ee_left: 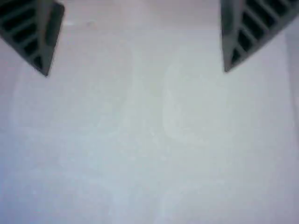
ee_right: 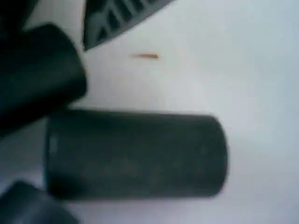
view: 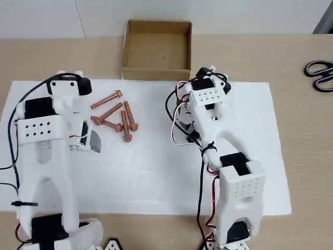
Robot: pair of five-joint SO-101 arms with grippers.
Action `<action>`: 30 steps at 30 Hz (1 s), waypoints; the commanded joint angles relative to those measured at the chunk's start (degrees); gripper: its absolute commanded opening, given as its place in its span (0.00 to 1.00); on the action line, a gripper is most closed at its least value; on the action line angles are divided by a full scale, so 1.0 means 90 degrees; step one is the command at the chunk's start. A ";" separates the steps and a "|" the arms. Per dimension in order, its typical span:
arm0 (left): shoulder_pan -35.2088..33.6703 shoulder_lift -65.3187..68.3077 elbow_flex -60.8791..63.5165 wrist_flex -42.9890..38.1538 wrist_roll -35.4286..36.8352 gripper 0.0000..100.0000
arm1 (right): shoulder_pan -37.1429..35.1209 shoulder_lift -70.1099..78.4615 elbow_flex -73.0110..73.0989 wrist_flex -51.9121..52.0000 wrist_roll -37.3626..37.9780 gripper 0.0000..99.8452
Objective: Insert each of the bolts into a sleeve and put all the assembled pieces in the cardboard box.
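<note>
Several copper bolts (view: 114, 115) lie in a loose cluster on the white sheet (view: 156, 172), left of centre. My left gripper (ee_left: 135, 69) hangs open over bare sheet just left of them, with nothing between its fingers; it is seen from above as well (view: 89, 139). A black sleeve (ee_right: 135, 154) lies on its side on the sheet close under my right wrist. A second sleeve (ee_right: 37, 79) and part of a third (ee_right: 28, 205) lie beside it. My right arm (view: 208, 104) covers them from above. The cardboard box (view: 157, 49) stands empty at the back.
Scissors (view: 320, 73) lie on the wooden table (view: 291, 57) at the far right. The box sits just behind the sheet's back edge. Bare sheet stretches between the two arms and towards the front.
</note>
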 commanded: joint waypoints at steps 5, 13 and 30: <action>0.0029 -0.0068 -0.0024 0.0107 -0.0059 0.23 | 0.0230 0.0103 -0.0303 -0.0083 0.0020 0.15; 0.0029 -0.0068 -0.0024 0.0107 -0.0059 0.23 | 0.0190 0.0063 -0.0322 0.0327 0.0029 0.01; 0.0029 -0.0068 -0.0024 0.0107 -0.0059 0.23 | 0.0210 0.0054 -0.1563 0.2212 0.2589 0.00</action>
